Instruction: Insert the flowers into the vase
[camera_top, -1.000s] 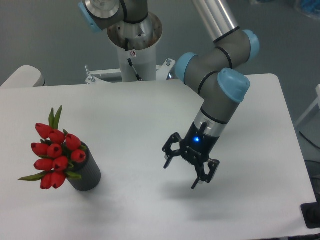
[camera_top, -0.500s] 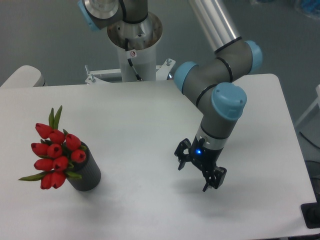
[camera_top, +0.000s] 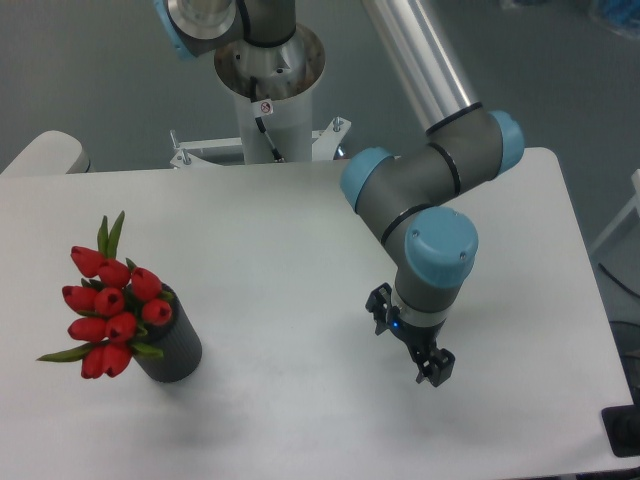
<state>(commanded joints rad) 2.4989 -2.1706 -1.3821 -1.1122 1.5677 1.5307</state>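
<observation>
One bunch of red tulips (camera_top: 112, 308) stands in the ribbed dark vase (camera_top: 172, 347) near the white table's (camera_top: 280, 230) left edge. Well apart to the right, the gripper (camera_top: 411, 335) hangs over the tabletop, fingers spread wide, holding nothing.

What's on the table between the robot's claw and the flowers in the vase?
Nothing. In the camera view, only bare white table lies between the gripper and the vase holding the flowers.
</observation>
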